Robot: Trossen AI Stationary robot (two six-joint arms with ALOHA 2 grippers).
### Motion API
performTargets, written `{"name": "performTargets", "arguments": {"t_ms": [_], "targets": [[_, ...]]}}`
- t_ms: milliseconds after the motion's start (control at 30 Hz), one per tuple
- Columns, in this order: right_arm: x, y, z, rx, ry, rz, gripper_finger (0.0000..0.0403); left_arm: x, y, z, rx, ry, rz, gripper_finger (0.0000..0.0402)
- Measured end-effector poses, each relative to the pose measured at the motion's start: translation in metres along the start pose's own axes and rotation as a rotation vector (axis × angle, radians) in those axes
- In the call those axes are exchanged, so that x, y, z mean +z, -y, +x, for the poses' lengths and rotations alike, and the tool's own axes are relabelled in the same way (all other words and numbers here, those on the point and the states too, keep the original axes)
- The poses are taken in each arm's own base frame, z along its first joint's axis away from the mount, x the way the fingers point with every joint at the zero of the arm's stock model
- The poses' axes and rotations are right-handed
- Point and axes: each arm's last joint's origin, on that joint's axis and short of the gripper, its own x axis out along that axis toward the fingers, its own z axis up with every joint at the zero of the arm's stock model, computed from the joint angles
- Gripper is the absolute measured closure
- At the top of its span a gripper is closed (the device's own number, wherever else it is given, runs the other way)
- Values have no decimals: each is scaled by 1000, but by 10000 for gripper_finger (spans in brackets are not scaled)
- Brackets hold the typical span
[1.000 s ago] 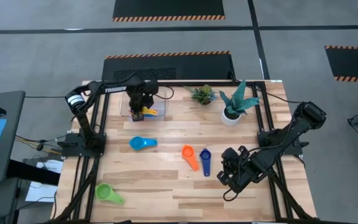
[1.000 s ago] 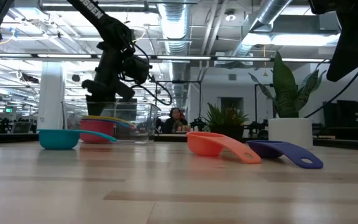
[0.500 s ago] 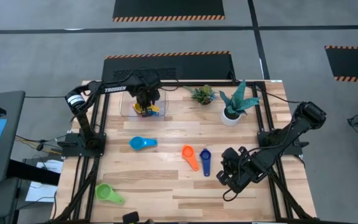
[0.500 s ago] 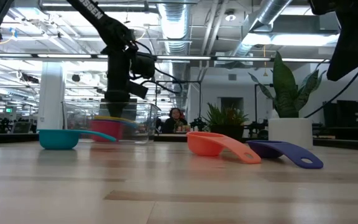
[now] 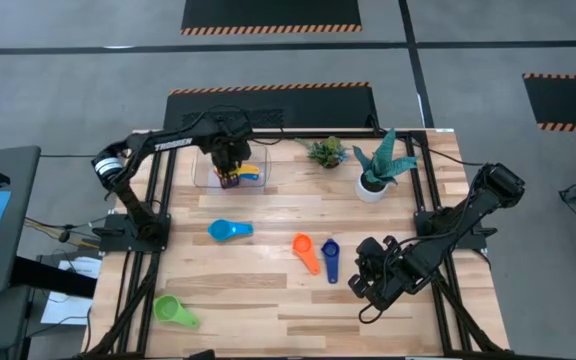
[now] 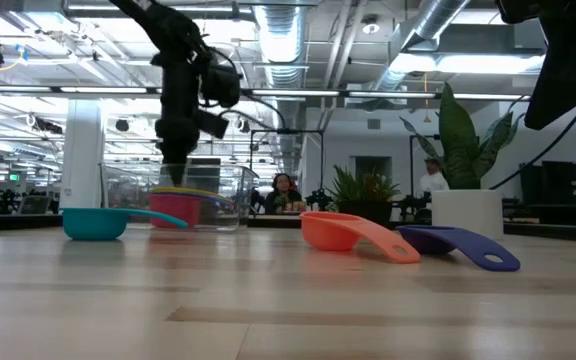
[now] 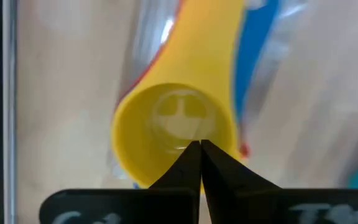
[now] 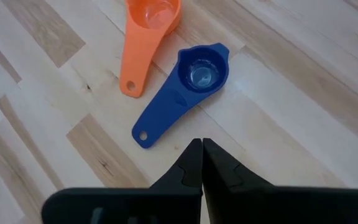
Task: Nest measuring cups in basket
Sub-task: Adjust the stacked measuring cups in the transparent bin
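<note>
Yellow plastic fills the left wrist view: the yellow measuring cup (image 7: 176, 134) lies straight ahead of the left gripper (image 7: 201, 149), whose fingers are pressed together with nothing pinched between them. That gripper hangs over the clear basket (image 5: 208, 177) at the table's far side, and the yellow cup sits on the red cup (image 6: 176, 210) inside it, a blue handle showing alongside. Stacked this way, each bowl seats in the one below, which I judge is why they share one spot.

Well apart from that gripper, towards the near side, lie the light blue cup (image 5: 229, 231) and green cup (image 5: 174, 311). The right gripper (image 8: 202, 149), fingers also pressed together and empty, waits just beyond the orange cup (image 8: 148, 22) and dark blue cup (image 8: 191, 84), whose handles point towards the near side.
</note>
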Motion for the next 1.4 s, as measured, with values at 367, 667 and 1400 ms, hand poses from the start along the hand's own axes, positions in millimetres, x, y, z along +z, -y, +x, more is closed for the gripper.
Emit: {"name": "performTargets", "arguments": {"t_ms": [367,667,1400], "targets": [[0,0,0,0,1,0,386,8,13,1,-30,38,145,401],[0,0,0,-2,3,3,385,19,29,-1,-31,112,246,401],[0,1,0,-11,0,-10,383,32,30,18,-99,69,291,401]]}}
